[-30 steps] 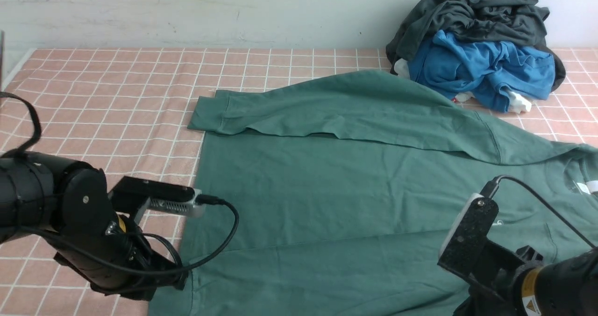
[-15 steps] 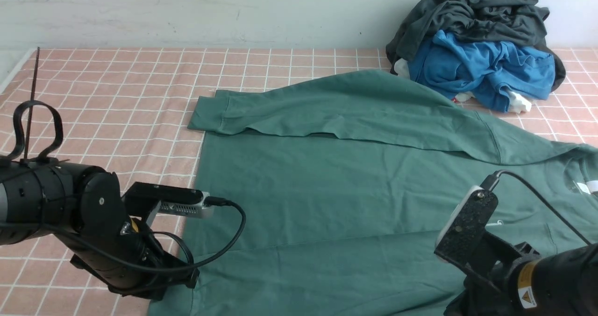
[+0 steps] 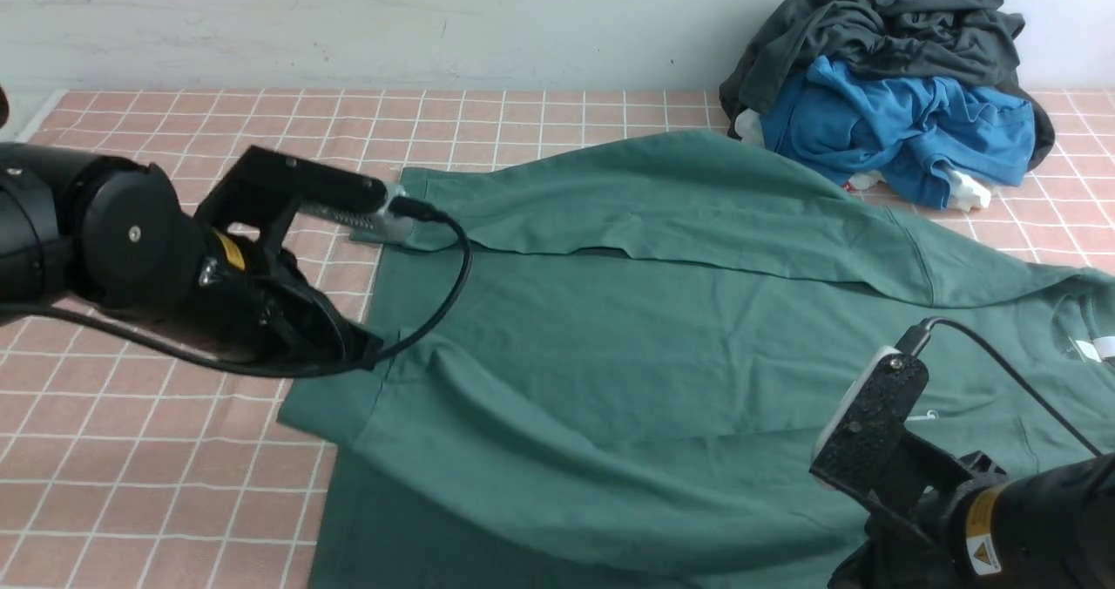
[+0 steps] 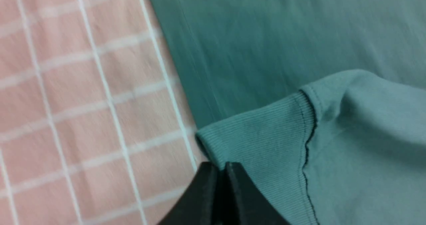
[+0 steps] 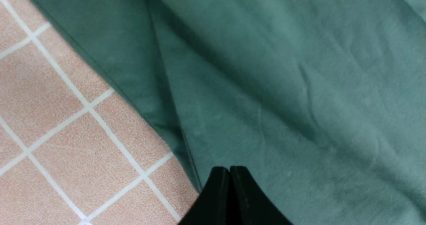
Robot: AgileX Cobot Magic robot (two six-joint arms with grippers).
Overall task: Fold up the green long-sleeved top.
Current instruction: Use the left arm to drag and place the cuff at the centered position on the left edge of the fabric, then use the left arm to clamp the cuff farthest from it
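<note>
The left end effector (image 4: 222, 173) has its fingers pressed together, pinching the ribbed band (image 4: 259, 141) of the green long-sleeved top (image 3: 662, 336) and holding that corner above the layer beneath. The right end effector (image 5: 229, 176) is also pressed together, but empty, above the same top near the robot. The top lies spread over the middle and right of the checked counter (image 3: 174, 458), with one sleeve (image 3: 662, 197) across its far side. A blue garment (image 3: 888, 127) and a dark grey garment (image 3: 880, 23) are piled at the far right.
</note>
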